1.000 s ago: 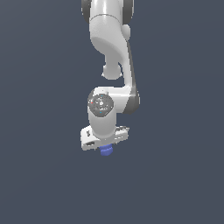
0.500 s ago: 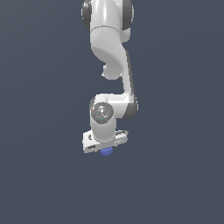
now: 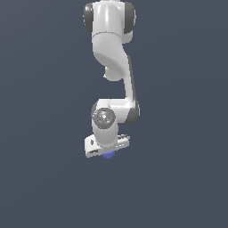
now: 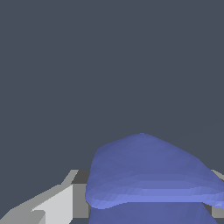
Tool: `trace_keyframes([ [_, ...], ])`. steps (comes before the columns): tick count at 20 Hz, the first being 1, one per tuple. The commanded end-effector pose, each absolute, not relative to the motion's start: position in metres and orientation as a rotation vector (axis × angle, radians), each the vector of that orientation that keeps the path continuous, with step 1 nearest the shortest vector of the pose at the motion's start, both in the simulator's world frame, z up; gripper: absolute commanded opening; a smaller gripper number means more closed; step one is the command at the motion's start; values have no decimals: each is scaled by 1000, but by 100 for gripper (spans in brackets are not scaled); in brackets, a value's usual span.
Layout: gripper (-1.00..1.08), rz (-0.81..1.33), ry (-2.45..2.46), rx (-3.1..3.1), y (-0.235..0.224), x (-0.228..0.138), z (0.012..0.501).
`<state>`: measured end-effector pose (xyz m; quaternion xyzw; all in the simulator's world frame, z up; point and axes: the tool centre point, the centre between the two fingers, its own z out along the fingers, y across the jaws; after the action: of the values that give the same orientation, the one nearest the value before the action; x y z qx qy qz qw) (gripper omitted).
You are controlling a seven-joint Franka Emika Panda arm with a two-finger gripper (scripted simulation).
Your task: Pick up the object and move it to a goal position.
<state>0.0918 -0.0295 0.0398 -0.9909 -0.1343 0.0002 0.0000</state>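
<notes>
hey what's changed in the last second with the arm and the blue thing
The gripper has shifted slightly lower, carrying the blue object with it. The object stayed tucked under the gripper throughout, and nothing was let go.

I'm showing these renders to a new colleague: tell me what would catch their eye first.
The white arm hangs down the middle of the exterior view against a plain dark grey backdrop. Beneath its gripper peeks the small blue object. In the wrist view that object looms large, a faceted blue blob with a pale finger beside it.
</notes>
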Motion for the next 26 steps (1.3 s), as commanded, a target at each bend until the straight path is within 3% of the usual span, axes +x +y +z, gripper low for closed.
trace_keyframes([
  [1,-100,0,-422,-3113,-30,92,40],
  [14,-100,0,-422,-3113,-30,94,54],
  [26,-100,0,-422,-3113,-32,106,155],
])
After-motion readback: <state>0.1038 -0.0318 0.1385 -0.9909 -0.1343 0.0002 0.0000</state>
